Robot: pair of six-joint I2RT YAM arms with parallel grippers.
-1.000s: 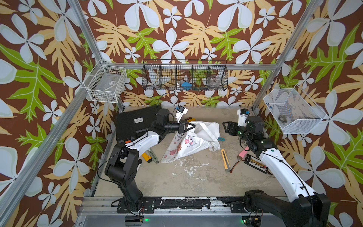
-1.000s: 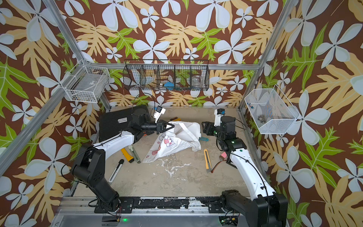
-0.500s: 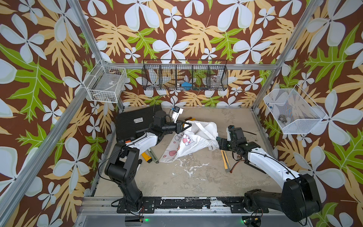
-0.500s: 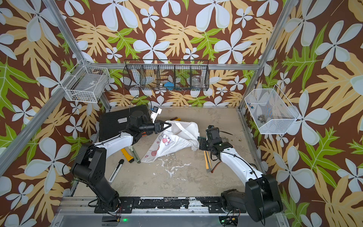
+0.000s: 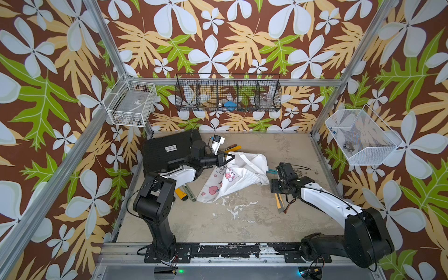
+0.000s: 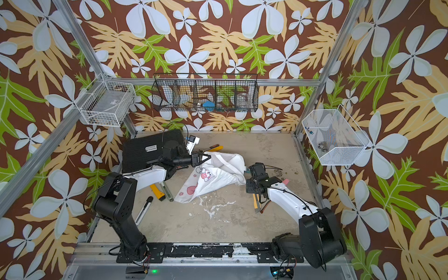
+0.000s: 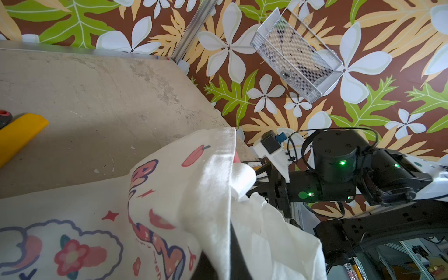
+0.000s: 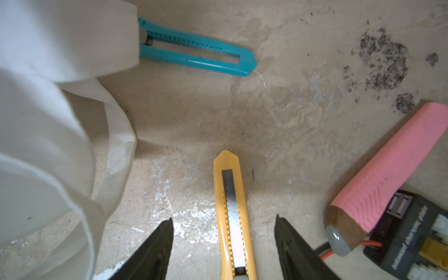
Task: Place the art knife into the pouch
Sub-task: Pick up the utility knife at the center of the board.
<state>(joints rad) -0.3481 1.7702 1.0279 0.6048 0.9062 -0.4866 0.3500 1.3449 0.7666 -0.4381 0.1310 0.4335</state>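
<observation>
Right gripper [image 8: 223, 218]: spread, straddling the yellow art knife [image 8: 230, 184], flat on the table [image 8: 291, 121] beside the pouch [image 5: 238, 174], ungripped. Left gripper [image 5: 230, 157]: pinching pouch rim. Remaining, all 3 steps: grasp, lift, insert.

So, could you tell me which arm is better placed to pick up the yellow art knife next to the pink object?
Right: the right gripper is open, jaws astride the yellow art knife on the table; the left gripper is shut on the pouch, holding its edge up.
</observation>
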